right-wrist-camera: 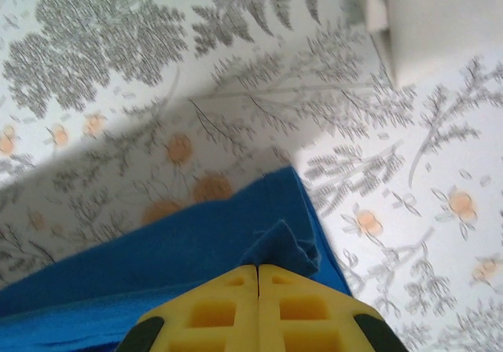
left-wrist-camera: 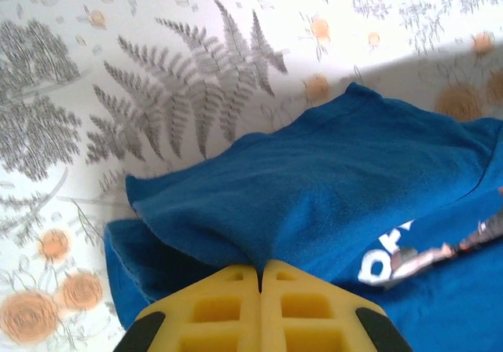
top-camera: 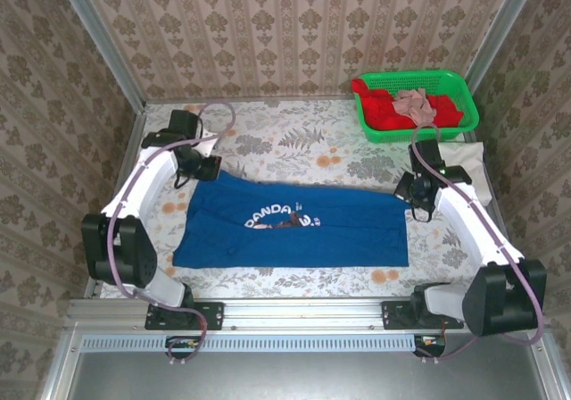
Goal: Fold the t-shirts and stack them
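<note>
The royal-blue t-shirt (top-camera: 294,230) was stretched across the middle of the tabletop (top-camera: 285,145), its long side running left to right and its far edge held up off the table. Its white lettering (top-camera: 278,215) and dark chest print faced up near the centre. At the shirt's far-left corner the left pincer (top-camera: 209,169) was closed on the cloth. In the left wrist view its yellow fingers (left-wrist-camera: 228,309) met with a ridge of blue fabric (left-wrist-camera: 330,171) drawn up between them at the left pincer's tip (left-wrist-camera: 260,270). At the far-right corner the right pincer (top-camera: 417,198) was likewise clamped. The right wrist view showed a small bunched fold of the blue shirt (right-wrist-camera: 196,246) pinched at the closed tips of the right pincer (right-wrist-camera: 258,269).

The cream-white t-shirt (top-camera: 470,168) sat at the right edge of the tabletop, just beyond the right arm, apart from the blue one. Its pale edge appeared in the upper right of the right wrist view (right-wrist-camera: 440,22). Behind it, at the far-right corner, stood a green basket (top-camera: 419,76) holding red cloth (top-camera: 379,107) and a pinkish crumpled piece (top-camera: 415,103). The tabletop carried a fern-and-flower pattern.
</note>
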Controlling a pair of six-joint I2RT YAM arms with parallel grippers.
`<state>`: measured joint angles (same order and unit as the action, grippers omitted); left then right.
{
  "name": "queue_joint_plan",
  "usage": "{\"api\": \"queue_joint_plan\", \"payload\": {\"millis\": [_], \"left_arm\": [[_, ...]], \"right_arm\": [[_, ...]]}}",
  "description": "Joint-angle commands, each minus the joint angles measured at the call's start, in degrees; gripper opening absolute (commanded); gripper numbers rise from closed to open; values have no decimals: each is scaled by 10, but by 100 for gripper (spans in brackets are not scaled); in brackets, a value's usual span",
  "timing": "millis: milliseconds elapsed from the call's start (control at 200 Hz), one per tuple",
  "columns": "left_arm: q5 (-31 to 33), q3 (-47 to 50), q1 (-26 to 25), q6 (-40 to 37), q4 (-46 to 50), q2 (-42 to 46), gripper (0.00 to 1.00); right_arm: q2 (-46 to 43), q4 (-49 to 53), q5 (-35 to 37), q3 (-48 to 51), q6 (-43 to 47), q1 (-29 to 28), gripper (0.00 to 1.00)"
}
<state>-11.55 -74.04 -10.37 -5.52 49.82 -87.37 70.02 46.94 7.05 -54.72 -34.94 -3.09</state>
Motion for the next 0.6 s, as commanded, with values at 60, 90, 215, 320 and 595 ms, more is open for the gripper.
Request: {"api": "queue_joint_plan", "payload": {"millis": [60,90,215,320,595], "left_arm": [[-30,44,8,-3,64,48,0],[-30,52,8,-1,72,56,0],[-35,91,7,1,90,99,0],[-43,107,8,-19,108,134,0],[-97,135,10,-97,113,208,0]], "right_arm": [[-47,71,9,41,-20,1,0],[-51,78,12,46,-23,1,0],[-66,103,21,63,-37,1,0],[-75,120,25,73,-43,1,0],[-80,148,13,89,-48,1,0]]}}
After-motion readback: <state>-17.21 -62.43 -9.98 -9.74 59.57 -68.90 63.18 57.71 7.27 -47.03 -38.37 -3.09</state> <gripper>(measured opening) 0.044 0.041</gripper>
